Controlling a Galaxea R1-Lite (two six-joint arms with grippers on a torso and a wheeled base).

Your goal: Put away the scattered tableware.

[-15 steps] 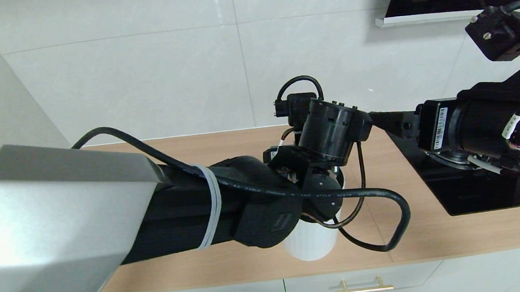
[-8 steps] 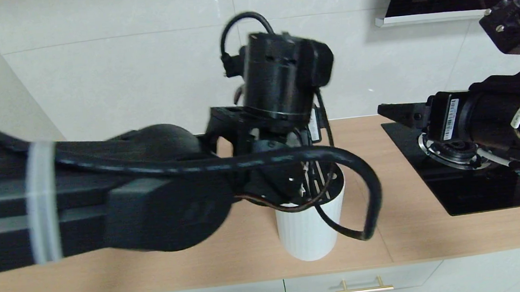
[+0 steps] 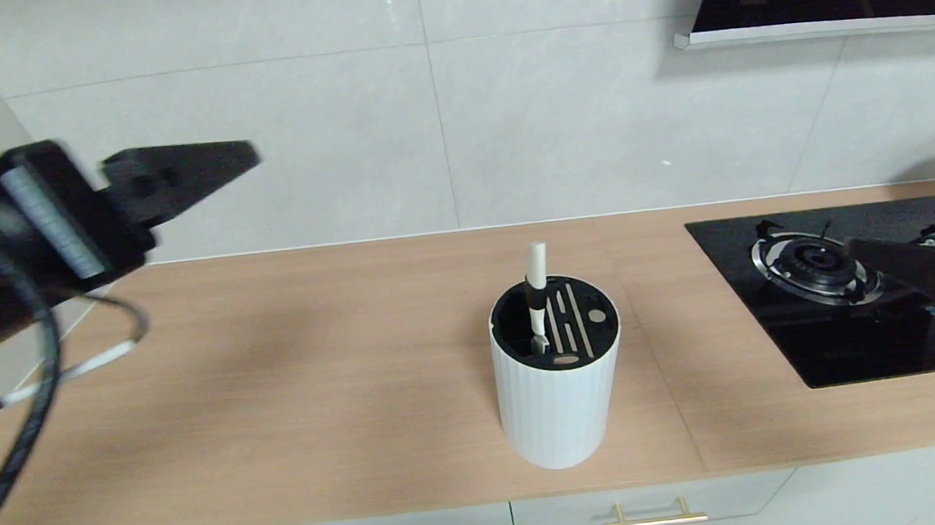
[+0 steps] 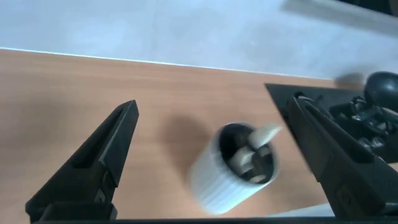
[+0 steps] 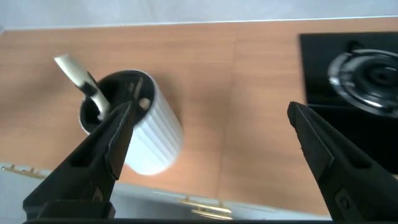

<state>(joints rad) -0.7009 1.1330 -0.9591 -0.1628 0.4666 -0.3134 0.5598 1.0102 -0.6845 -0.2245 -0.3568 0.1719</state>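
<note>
Utensil (image 3: 536,290) upright in white holder (image 3: 558,410), gas hob (image 3: 783,346) nearby, wooden counter (image 3: 319,391) beneath

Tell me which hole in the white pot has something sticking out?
The wide opening at the left of the white pot: a white-handled utensil stands in it. Nothing sticks out of the narrow slits or round holes.

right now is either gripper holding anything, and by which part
Nothing is held. The left gripper and the right gripper are both open and empty, away from the white holder, where the white-handled utensil stands by itself.
</note>
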